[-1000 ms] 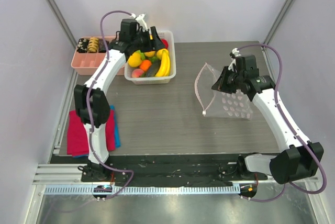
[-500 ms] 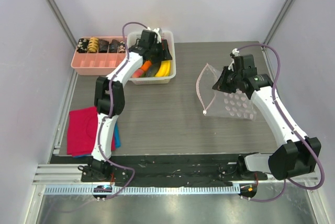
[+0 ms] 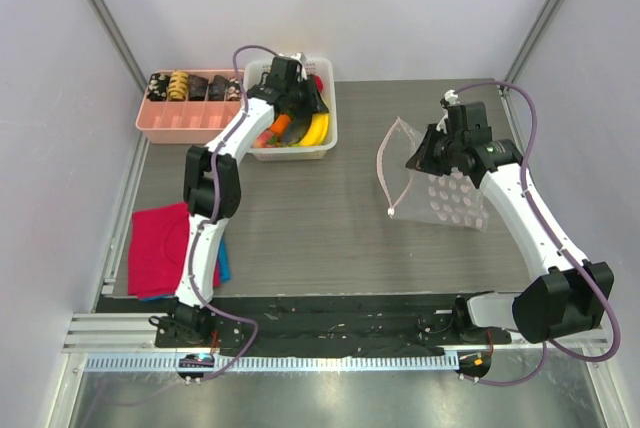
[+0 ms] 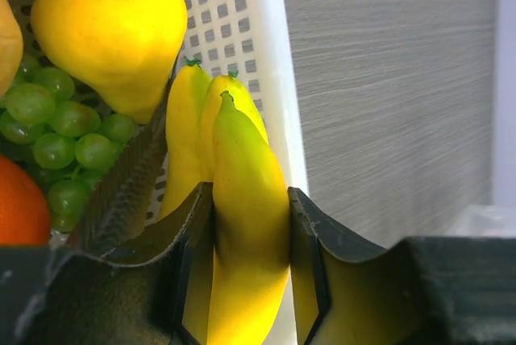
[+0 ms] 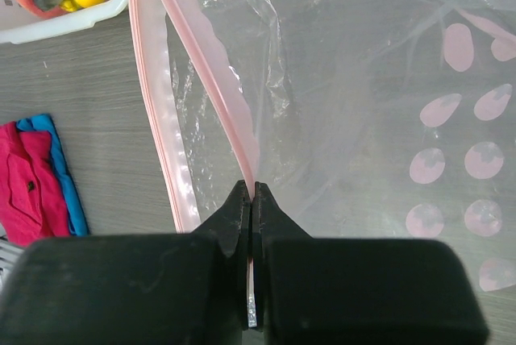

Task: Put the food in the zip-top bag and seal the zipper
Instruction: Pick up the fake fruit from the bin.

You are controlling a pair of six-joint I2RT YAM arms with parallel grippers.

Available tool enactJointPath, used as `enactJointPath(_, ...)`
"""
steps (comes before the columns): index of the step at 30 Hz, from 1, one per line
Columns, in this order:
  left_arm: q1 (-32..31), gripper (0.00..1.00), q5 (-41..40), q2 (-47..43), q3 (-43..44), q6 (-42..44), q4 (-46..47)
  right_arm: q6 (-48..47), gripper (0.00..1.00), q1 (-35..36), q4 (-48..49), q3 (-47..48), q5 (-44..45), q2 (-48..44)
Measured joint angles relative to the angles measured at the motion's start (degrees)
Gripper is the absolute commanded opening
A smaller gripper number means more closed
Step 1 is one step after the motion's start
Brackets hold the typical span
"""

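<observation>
I have my left gripper [image 4: 250, 200] pinching the banana [image 4: 242, 143] in the basket [image 4: 266, 55] at the table's [image 3: 300, 218] far edge, and my right gripper [image 5: 251, 192] pressed together on the zipper [image 5: 232, 111] of the zip-top bag [image 5: 363, 119].

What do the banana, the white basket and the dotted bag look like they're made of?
The banana looks like moulded plastic: smooth, glossy, evenly yellow with soft highlights. The basket seems rigid white plastic, matte, pierced by a regular grid of holes. The bag is thin clear plastic film, shiny and crinkled, the table showing through, with pink printed dots and a pink zipper strip.
</observation>
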Motion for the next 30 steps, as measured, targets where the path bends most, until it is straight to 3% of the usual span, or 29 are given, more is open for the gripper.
enactJointPath(7,3.3,0.0,6.1,-5.64,-3.89,-11.89,5.75,0.81,0.01,0.0,0.46,1.42,-1.38,1.92)
enactJointPath(16,6.64,0.0,14.08,-13.4,-16.35,-33.18,28.5,3.13,0.01,-0.35,1.75,2.6,-4.02,3.13)
enactJointPath(21,7.13,0.0,15.1,-13.68,-22.03,-39.56,37.03,6.6,0.01,-0.74,4.07,2.6,-6.56,3.13)
enactJointPath(30,7.13,0.0,13.94,-20.37,-24.33,-47.5,43.15,17.4,0.01,-1.03,12.98,2.01,-12.81,4.2)
